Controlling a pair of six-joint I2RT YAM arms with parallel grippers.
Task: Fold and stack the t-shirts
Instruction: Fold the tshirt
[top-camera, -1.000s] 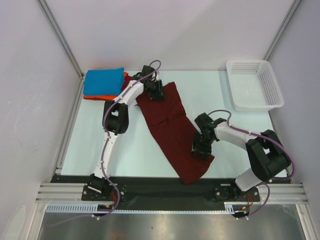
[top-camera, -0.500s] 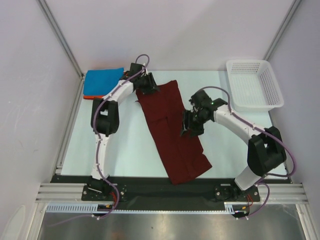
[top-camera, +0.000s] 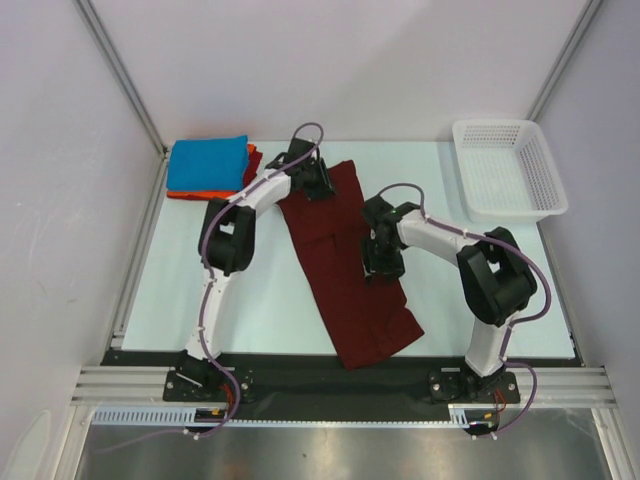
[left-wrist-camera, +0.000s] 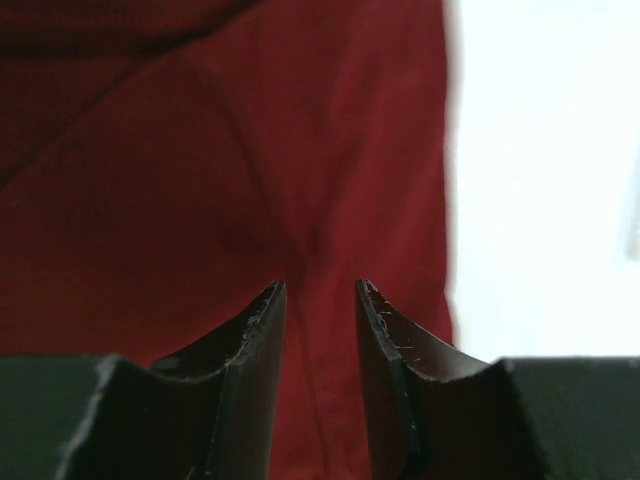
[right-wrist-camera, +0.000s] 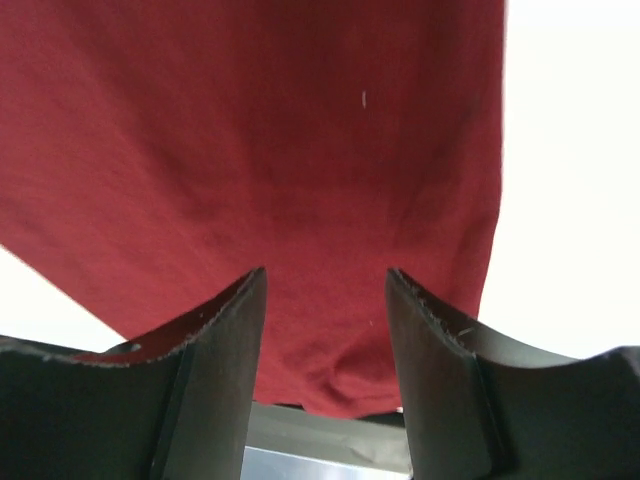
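Your dark maroon cloth t-shirt lies flat on the pale surface as a long folded strip, running from 12 o'clock down to 5 o'clock at the near edge. Your left gripper is over the strip's far end at 12 o'clock, jaws parted only narrowly, with flat cloth showing through the gap. Your right gripper is at the strip's 3 o'clock edge, jaws wide and nothing pinched. You can't quite tell whether either pair of fingertips touches the cloth. A folded bright blue t-shirt rests on the orange-red t-shirt at 10 o'clock. The white plastic mesh basket stands at 2 o'clock, well apart.
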